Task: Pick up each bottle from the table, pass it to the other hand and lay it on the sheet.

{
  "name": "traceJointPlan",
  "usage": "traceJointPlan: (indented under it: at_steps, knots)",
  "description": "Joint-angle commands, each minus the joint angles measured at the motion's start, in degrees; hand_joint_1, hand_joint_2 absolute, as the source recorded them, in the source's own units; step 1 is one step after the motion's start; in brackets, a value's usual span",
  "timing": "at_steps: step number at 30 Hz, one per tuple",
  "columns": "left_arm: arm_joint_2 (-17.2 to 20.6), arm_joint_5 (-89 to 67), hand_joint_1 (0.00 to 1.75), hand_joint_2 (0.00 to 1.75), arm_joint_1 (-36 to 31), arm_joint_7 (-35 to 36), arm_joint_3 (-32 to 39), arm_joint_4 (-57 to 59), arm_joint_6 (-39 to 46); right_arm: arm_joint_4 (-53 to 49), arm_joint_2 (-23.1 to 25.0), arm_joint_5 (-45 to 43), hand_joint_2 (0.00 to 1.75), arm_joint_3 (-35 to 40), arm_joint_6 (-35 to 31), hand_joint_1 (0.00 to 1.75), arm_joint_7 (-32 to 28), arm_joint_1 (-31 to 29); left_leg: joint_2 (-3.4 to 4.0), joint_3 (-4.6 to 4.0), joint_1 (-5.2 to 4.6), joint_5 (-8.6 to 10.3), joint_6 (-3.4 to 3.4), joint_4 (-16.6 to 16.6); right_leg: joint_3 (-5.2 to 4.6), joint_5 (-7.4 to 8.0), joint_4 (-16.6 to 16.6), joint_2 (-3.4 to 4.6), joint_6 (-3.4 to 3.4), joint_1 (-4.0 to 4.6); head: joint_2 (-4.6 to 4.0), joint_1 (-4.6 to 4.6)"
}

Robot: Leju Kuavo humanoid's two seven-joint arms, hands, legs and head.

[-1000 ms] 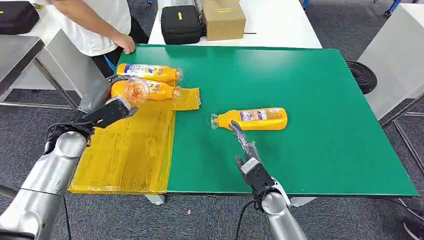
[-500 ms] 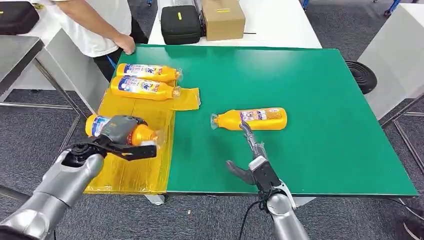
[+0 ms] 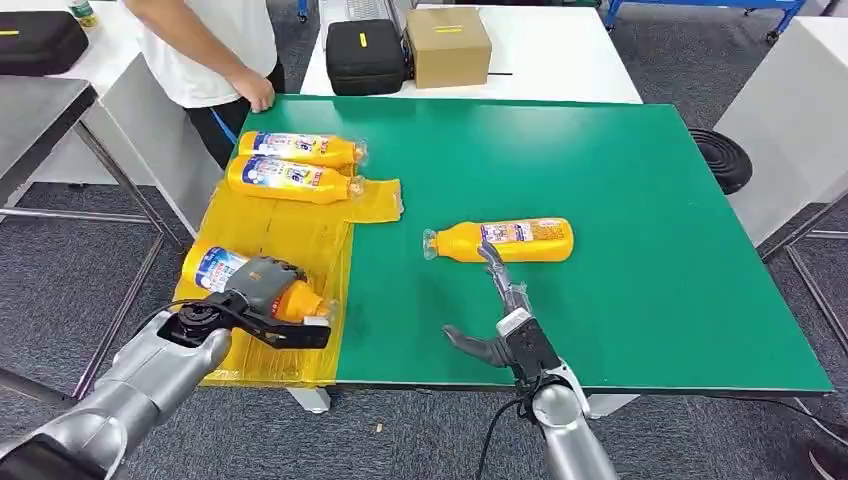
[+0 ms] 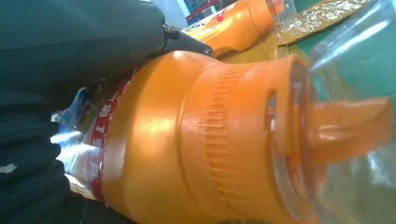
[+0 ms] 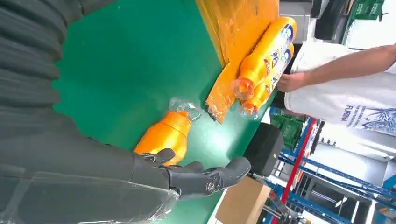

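The left hand (image 3: 262, 300) grips an orange bottle (image 3: 232, 275) over the yellow sheet (image 3: 290, 240) beside two laid bottles (image 3: 295, 165), while the right hand (image 3: 500, 320), fingers spread, is beside the remaining bottle (image 3: 505, 240) on the green table (image 3: 620, 230).

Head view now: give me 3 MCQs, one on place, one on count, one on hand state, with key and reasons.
1. Where does the lone bottle off the sheet lie?
A. on the green table top
B. on the cardboard box
C. on the floor

2. How many orange bottles are in the head view?
A. two
B. four
C. six

3. What is the left hand doing?
A. hanging with nothing in it
B. gripping a bottle over the yellow sheet
C. pressing on the black case

Key:
1 A: it lies on its side on the green table, just ahead of the right hand, whose fingers are spread.
2 B: two side by side at the far end of the yellow sheet, one in the left hand, one on the table.
3 B: its fingers wrap the held bottle above the sheet's near part.
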Motion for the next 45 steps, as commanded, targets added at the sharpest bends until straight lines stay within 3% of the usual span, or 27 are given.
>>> traceJointPlan:
  at_steps: [1,2,3,4,5,15,21,37,45]
  knots:
    - [-2.07,-1.17,1.47,1.75,0.04,-1.23,-5.73,8.74,-2.31,6.78,-0.28,-0.72,1.75,-0.5,0.21,0.0,-0.54,-3.34,0.19,0.22,-0.02,0.01,0.0,-0.11,0.16,0.05,-0.11,0.12,-0.12,0.01,0.0,-0.02]
    - [-2.11,-1.36,1.12,1.75,-0.42,-1.74,-6.22,9.23,-2.76,7.24,-0.31,-0.81,1.75,-0.36,0.22,0.0,-0.72,-3.47,0.17,0.26,-0.04,0.01,0.0,-0.11,0.19,0.04,-0.1,0.11,-0.1,0.0,0.0,0.0]
    - [-2.06,-1.42,0.47,1.75,-0.63,-1.92,-6.38,9.37,-2.96,7.44,-0.28,-0.85,1.75,-0.3,0.22,0.0,-0.78,-3.54,0.11,0.28,-0.05,0.01,0.01,-0.1,0.24,0.02,-0.08,0.07,-0.09,-0.01,0.0,0.0]
    - [-2.01,-1.61,0.19,1.75,-1.13,-2.67,-7.1,9.75,-3.83,7.95,-0.3,-1.0,1.75,-0.14,0.22,0.0,-1.0,-3.79,0.16,0.3,-0.04,0.02,0.01,-0.11,0.24,0.04,-0.1,0.1,-0.1,0.0,0.0,0.0]
    - [-2.01,-1.44,0.05,1.75,-1.39,-3.09,-7.25,9.93,-4.41,8.15,-0.26,-1.09,1.75,-0.1,0.22,0.0,-1.02,-3.93,0.25,0.33,-0.03,0.04,0.0,-0.18,0.25,0.09,-0.18,0.16,-0.17,0.03,0.0,0.0]
    - [-0.34,4.58,0.02,1.75,-6.62,-13.34,-9.36,11.07,-15.65,9.25,-0.62,-1.63,1.75,0.62,-0.1,0.0,-1.58,-4.3,0.22,0.31,-0.02,-0.02,0.0,-0.07,0.23,0.04,-0.04,0.16,-0.09,0.02,0.0,0.0]
    - [1.19,8.05,0.0,1.75,-7.41,-15.69,-10.68,10.93,-18.13,9.79,-0.84,-2.13,1.75,1.49,-0.29,0.0,-1.89,-4.27,0.22,0.27,-0.01,-0.03,-0.01,-0.05,0.18,0.03,-0.02,0.16,-0.09,0.03,0.0,0.02]
    - [1.04,14.37,0.0,1.75,-8.47,-14.61,-8.54,9.52,-13.23,10.52,-1.31,-2.42,1.75,2.13,-0.78,0.0,-1.96,-4.5,0.27,0.2,0.01,-0.04,-0.03,-0.05,0.09,0.04,-0.03,0.16,-0.16,0.06,0.0,0.0]
    - [6.27,17.05,0.0,1.75,-9.38,-15.26,-8.12,0.44,-13.18,7.84,-1.56,-2.38,1.75,1.89,-0.93,0.0,-1.45,-1.96,0.19,0.04,0.04,-0.04,-0.04,0.01,-0.06,0.01,0.03,0.08,-0.16,0.08,0.0,0.0]
